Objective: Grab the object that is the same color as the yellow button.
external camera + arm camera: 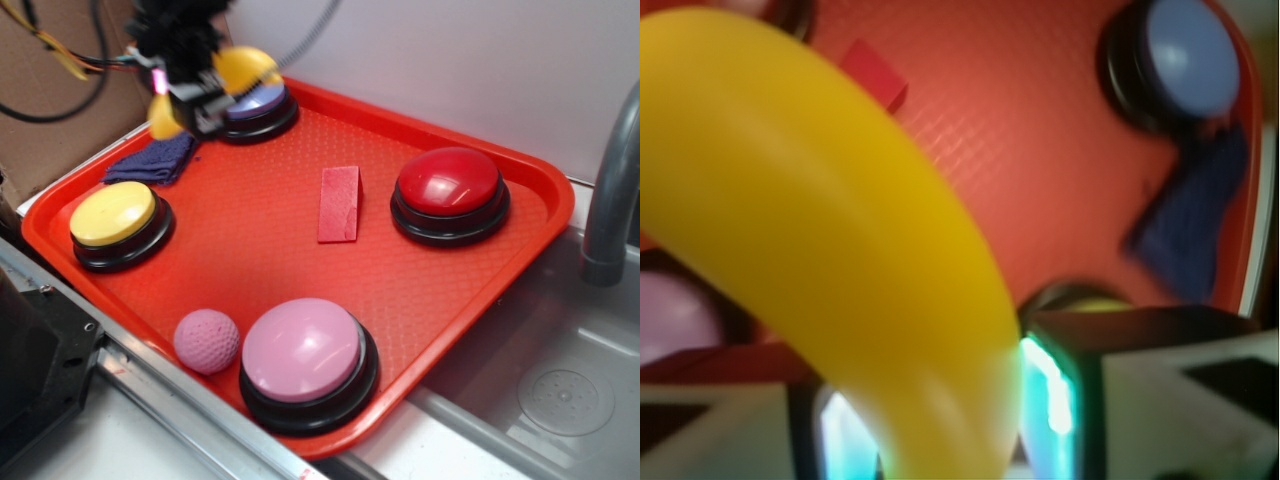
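1. Yellow, glossy and curved, the toy banana (pixel 830 230) is pinched in the pincer (pixel 195 95), lifted over the tray's far left corner.
2. Grid-textured red plastic tray (pixel 280 240) holds domed buttons on black bases: yellow button (pixel 112 213), red button (pixel 449 182), pink button (pixel 302 350), pale blue button (pixel 258 103).
3. Dimpled pink ball (pixel 206 341), red wedge block (pixel 339 204) and dark blue cloth (pixel 152 160) lie between them.
4. Steel sink (pixel 560 380) and grey faucet (pixel 610 190) stand at right.

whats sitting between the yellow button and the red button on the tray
A red wedge block lies between the yellow button and the red button; the exterior view shows it.
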Available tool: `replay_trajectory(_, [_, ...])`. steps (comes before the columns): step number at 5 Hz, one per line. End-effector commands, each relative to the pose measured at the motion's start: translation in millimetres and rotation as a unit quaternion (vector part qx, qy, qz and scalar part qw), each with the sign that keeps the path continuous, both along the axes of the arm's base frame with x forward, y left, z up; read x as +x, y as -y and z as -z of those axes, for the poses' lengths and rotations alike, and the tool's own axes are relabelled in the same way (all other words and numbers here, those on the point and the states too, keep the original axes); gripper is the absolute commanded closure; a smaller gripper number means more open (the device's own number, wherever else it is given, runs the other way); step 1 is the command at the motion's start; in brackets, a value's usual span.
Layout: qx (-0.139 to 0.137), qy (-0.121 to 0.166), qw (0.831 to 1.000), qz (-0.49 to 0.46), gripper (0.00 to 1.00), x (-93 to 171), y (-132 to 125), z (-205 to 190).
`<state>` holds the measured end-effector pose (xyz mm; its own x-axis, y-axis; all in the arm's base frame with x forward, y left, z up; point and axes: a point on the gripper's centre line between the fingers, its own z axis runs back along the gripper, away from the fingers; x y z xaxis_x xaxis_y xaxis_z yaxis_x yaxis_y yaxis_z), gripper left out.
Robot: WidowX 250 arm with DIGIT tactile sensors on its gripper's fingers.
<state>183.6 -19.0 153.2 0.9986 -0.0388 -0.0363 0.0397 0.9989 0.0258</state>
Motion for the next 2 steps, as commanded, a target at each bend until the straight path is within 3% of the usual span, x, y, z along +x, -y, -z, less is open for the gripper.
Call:
replay_trajectory(1, [-0.074, 0.038, 0.996, -0.018, 1.00, -27.7, -3.1, -101.1])
replay_trajectory(2, [-0.055, 0.055, 0.997, -0.006, 1.00, -24.4, -4.8, -101.4])
